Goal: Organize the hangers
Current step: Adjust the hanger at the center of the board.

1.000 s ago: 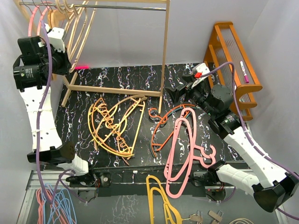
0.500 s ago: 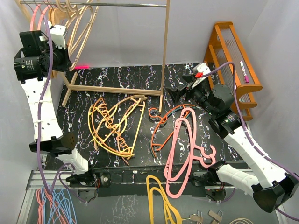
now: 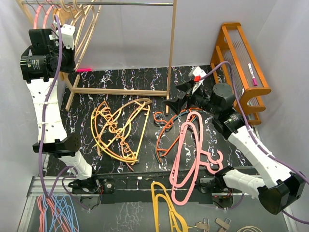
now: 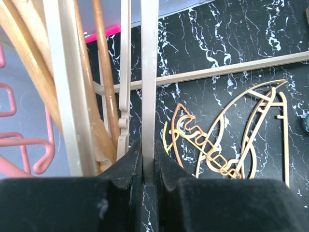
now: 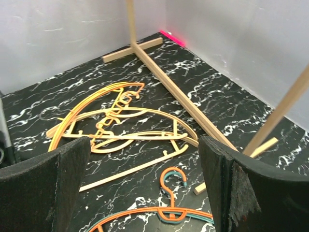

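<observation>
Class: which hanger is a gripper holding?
The pale tan hanger, pinched by the left gripper beside the rack; the other hangers hang free or lie on the mat.

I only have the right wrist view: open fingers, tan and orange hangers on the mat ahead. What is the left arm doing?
Observer: The left gripper is shut on a pale hanger, up by the rack's rail.
Operator: Is anything hanging on that rail?
Observer: Yes, rose-pink hangers and wooden hangers hang at its left end.
Operator: What lies nearer my base?
Observer: Two big pink hangers lie on the black mat, reaching past its front edge.
</observation>
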Robot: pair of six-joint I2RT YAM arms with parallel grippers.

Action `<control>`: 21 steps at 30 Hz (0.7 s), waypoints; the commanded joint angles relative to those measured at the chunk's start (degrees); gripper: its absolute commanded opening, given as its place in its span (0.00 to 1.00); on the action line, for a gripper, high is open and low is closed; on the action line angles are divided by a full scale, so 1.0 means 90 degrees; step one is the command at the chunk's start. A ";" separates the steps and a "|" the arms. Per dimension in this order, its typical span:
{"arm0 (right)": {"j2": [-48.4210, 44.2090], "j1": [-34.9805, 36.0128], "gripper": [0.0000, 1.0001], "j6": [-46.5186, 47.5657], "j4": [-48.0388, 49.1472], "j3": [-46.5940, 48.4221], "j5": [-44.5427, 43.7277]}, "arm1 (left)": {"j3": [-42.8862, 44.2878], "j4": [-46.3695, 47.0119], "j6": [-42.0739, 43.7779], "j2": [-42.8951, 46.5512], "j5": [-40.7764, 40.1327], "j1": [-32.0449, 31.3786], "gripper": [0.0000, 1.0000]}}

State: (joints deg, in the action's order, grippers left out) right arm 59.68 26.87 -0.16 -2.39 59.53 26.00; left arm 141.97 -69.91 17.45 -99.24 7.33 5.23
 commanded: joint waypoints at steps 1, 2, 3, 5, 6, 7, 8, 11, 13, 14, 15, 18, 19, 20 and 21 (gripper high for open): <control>-0.0006 -0.0017 0.98 -0.0086 0.0104 0.0455 0.0839 | 0.0084 -0.0249 -0.0005 0.0000 -0.0405 0.0010 0.00; -0.0013 -0.0017 0.98 -0.0083 0.0102 0.0461 0.0865 | 0.0097 -0.0275 -0.0006 -0.0017 -0.0449 0.0014 0.00; -0.0012 -0.0022 0.98 -0.0087 0.0107 0.0465 0.0908 | 0.0129 -0.0334 -0.0003 -0.0025 -0.0536 0.0005 0.00; -0.0011 -0.0018 0.98 -0.0094 0.0095 0.0475 0.0980 | 0.0339 -0.0470 -0.0005 -0.0103 -0.0707 0.0009 0.00; -0.0015 -0.0019 0.98 -0.0093 0.0098 0.0471 0.1011 | 0.0446 -0.0555 -0.0015 -0.0123 -0.0790 0.0006 0.00; -0.0026 -0.0017 0.98 -0.0098 0.0149 0.0437 0.1018 | 0.0540 -0.0586 -0.0015 -0.0123 -0.0843 0.0012 0.00; -0.0018 -0.0020 0.98 -0.0112 0.0281 0.0366 0.1061 | 0.0571 -0.0571 -0.0013 -0.0091 -0.0868 0.0006 0.00; 0.0091 -0.0020 0.98 -0.0003 0.1035 0.0094 0.1336 | 0.0430 -0.0486 -0.0015 0.0101 -0.0901 0.0001 0.00; 0.0045 -0.0010 0.98 0.0525 0.2227 -0.0433 0.1927 | 0.0397 -0.0488 -0.0015 0.0147 -0.0926 -0.0005 0.00; 0.0004 0.0058 0.98 0.0902 0.2979 -0.0801 0.2138 | 0.0420 -0.0514 -0.0015 0.0140 -0.0929 -0.0008 0.00; 0.0006 0.0186 0.98 0.1323 0.3684 -0.1063 0.2109 | 0.0451 -0.0529 -0.0015 0.0126 -0.0924 -0.0008 0.00; 0.0376 0.0550 0.98 0.2252 0.3942 -0.0800 0.1633 | 0.0624 -0.0525 -0.0001 0.0042 -0.0946 -0.0027 0.00; 0.0537 0.0557 0.98 0.2280 0.3732 -0.0527 0.1677 | 0.0742 -0.0525 0.0011 -0.0007 -0.0967 -0.0047 0.00; 0.0659 0.0553 0.98 0.2258 0.3600 -0.0349 0.1746 | 0.0835 -0.0492 0.0014 -0.0051 -0.1012 -0.0061 0.00; 0.0757 0.0563 0.98 0.2200 0.3614 -0.0278 0.1829 | 0.0901 -0.0442 -0.0001 -0.0076 -0.1080 -0.0070 0.00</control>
State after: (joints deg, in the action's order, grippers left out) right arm 63.83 31.18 13.34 21.80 50.81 40.99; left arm 146.28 -73.28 18.00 -100.09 0.38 5.04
